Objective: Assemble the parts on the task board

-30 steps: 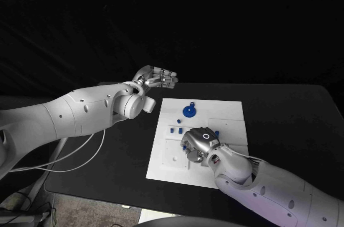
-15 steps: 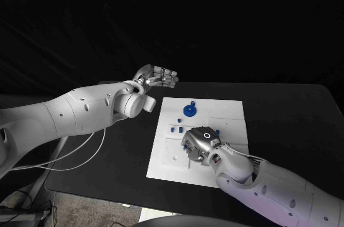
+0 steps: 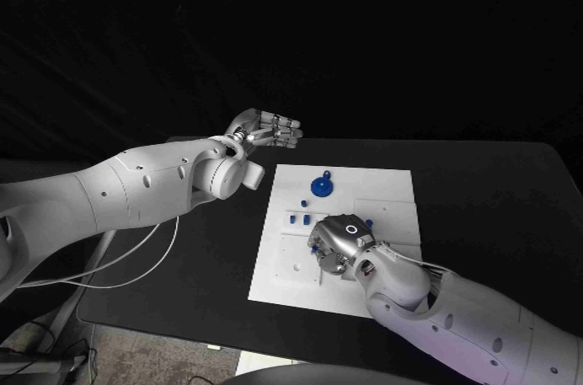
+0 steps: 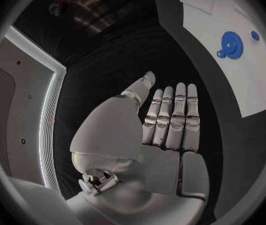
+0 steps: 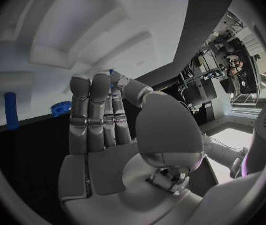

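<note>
The right hand (image 3: 341,243) sat low on the white board (image 3: 382,191), fingers together pinching a small blue part (image 5: 112,75), probably seating it. The left hand (image 3: 265,132) waited off-board, fingers straight, together, empty.

Robotics lab: black table (image 3: 486,200) before black backdrop, white task board (image 3: 377,191) at table middle, equipment racks (image 5: 211,60) and cabling beyond.
</note>
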{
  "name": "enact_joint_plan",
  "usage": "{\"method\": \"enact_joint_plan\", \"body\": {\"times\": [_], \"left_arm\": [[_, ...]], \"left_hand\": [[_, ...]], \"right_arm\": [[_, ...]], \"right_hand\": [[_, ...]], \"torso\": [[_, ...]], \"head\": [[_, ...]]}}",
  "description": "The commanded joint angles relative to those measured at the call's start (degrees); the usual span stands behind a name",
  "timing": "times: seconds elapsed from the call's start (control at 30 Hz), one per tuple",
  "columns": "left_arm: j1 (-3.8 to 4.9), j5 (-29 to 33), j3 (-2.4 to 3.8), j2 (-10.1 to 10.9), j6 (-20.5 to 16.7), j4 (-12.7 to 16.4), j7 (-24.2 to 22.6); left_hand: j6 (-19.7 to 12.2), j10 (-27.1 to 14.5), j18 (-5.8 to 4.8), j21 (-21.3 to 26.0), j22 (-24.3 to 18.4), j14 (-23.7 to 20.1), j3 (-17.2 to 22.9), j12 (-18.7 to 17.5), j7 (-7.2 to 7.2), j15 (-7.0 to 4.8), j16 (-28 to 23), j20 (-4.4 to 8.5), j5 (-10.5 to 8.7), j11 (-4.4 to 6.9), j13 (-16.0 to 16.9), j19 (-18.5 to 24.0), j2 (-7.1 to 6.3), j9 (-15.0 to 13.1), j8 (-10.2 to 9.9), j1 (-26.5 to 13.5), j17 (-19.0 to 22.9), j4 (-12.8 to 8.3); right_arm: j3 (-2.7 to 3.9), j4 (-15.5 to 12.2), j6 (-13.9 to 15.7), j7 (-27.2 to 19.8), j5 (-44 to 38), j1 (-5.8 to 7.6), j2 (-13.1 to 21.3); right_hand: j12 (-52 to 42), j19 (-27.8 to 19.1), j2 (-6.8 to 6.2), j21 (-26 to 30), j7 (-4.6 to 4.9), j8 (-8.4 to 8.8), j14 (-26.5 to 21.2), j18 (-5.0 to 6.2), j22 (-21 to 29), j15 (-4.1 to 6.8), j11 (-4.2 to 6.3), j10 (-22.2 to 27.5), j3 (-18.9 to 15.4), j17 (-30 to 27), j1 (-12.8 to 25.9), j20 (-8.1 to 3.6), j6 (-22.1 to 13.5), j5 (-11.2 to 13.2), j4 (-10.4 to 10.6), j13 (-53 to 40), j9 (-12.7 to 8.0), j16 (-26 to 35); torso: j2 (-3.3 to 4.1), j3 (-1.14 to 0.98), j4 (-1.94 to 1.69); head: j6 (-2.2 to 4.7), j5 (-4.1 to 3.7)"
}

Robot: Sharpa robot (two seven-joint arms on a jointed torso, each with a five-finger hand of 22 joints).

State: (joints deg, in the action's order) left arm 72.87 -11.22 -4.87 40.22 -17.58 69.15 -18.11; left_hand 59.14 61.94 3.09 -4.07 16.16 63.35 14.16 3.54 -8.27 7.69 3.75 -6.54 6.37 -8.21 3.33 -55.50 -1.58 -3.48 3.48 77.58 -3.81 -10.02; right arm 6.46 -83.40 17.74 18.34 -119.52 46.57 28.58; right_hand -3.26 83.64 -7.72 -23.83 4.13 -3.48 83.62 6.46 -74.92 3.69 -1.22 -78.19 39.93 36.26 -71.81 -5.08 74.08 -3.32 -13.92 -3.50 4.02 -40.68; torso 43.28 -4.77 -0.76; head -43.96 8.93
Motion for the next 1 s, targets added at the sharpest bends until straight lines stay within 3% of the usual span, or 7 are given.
{"method": "enact_joint_plan", "body": {"times": [0.03, 1.0], "left_arm": [[0.06, 0.3, 0.03, -0.1, 0.8, 0.0, -0.3], [0.06, 0.3, 0.01, -0.1, 0.9, 0.0, -0.2]], "left_hand": [[0.2, -0.4, 0.43, -0.4, -0.1, -0.4, -0.2, 0.0, -0.03, 0.16, -0.2, -0.18, -0.09, -0.01, 0.0, -0.4, 0.51, -0.1, 0.2, 0.0, 0.1, 0.0], [0.3, -0.7, 0.56, -0.5, -0.9, -0.6, -0.6, 0.1, -0.03, 0.25, -0.2, -0.26, -0.16, -0.1, 0.0, -0.5, 0.69, -0.1, 0.2, 0.2, 0.1, 0.0]], "right_arm": [[-0.05, 0.0, -1.2, -0.5, 0.0, -0.08, 0.0], [-0.06, -0.2, -1.4, -0.5, 0.1, -0.12, -0.1]], "right_hand": [[-0.1, 1.2, 0.33, 0.2, 0.04, -0.19, -0.2, 0.87, -1.1, 0.4, 0.01, -0.3, 0.1, 0.0, 0.1, -0.09, 0.4, -0.2, -0.1, -0.1, 0.1, -0.4], [-0.1, 1.2, 0.33, 0.2, 0.04, -0.19, -0.2, 0.87, -1.1, 0.4, 0.01, -0.3, 0.1, 0.0, 0.1, -0.09, 0.4, -0.2, -0.1, -0.1, 0.1, -0.4]], "torso": [[0.0, -0.01, 0.01], [0.0, 0.0, -0.01]], "head": [[-0.04, 0.03], [-0.29, 0.05]]}}
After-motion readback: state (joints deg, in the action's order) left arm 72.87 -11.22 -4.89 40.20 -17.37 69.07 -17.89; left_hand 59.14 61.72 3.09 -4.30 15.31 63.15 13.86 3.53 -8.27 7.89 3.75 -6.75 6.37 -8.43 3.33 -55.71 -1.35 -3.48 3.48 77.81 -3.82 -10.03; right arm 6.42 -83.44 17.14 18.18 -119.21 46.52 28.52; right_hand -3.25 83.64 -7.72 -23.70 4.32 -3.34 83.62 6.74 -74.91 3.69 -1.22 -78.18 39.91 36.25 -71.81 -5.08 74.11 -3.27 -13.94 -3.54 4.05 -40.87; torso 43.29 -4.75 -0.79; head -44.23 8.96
